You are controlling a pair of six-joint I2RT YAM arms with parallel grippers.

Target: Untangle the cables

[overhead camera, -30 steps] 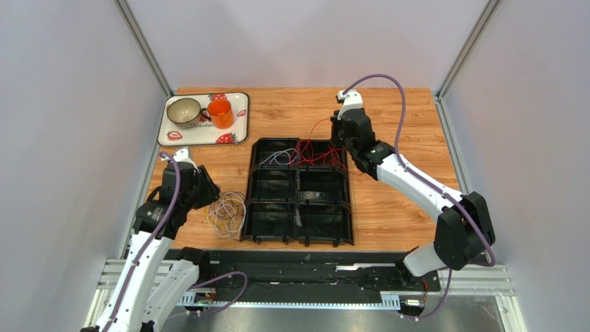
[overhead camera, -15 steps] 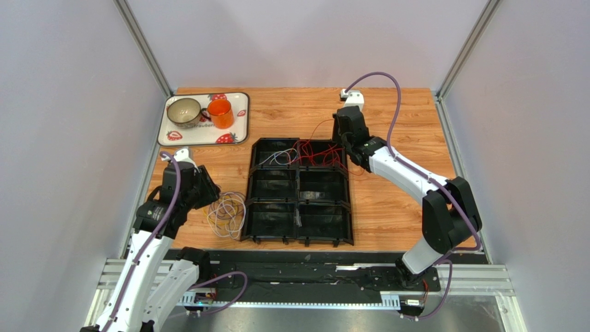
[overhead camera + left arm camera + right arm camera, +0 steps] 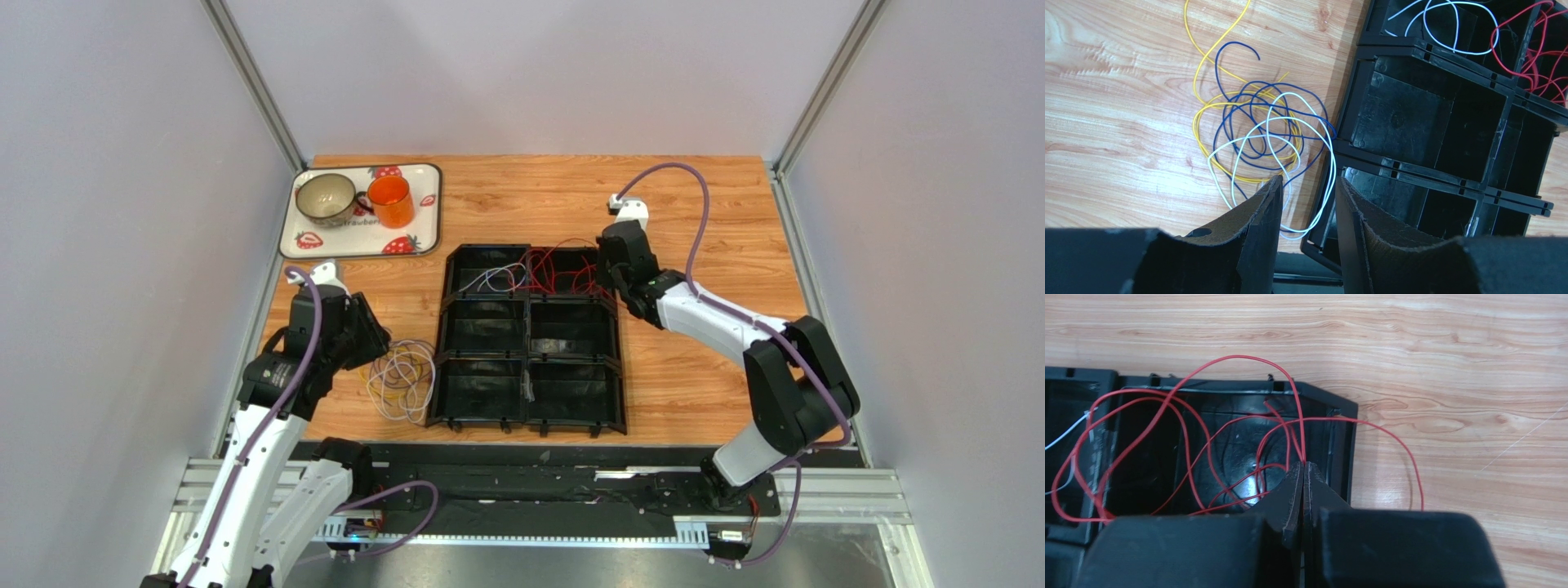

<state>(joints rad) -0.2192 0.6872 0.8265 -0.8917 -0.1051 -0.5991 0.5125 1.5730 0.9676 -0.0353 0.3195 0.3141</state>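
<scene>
A loose tangle of yellow, blue and white cables (image 3: 402, 377) lies on the wood just left of the black six-compartment organizer (image 3: 437, 355). In the left wrist view the tangle (image 3: 1260, 131) is right ahead of my left gripper (image 3: 1308, 180), which is open and empty above it. One white loop runs between the fingertips against the organizer's wall (image 3: 1419, 110). A white cable (image 3: 497, 279) lies in the far left compartment. My right gripper (image 3: 1304, 465) is shut on the red cable (image 3: 1232, 356) over the far right compartment; one red loop hangs out onto the table.
A strawberry-print tray (image 3: 423, 208) at the back left holds a metal mug (image 3: 326, 196) and an orange cup (image 3: 390, 200). Grey walls stand close on both sides. The organizer's middle and near compartments look empty.
My right gripper has come back toward me and lower, bringing the red cable down over the far right compartment. The left arm and the tangle have not moved.
</scene>
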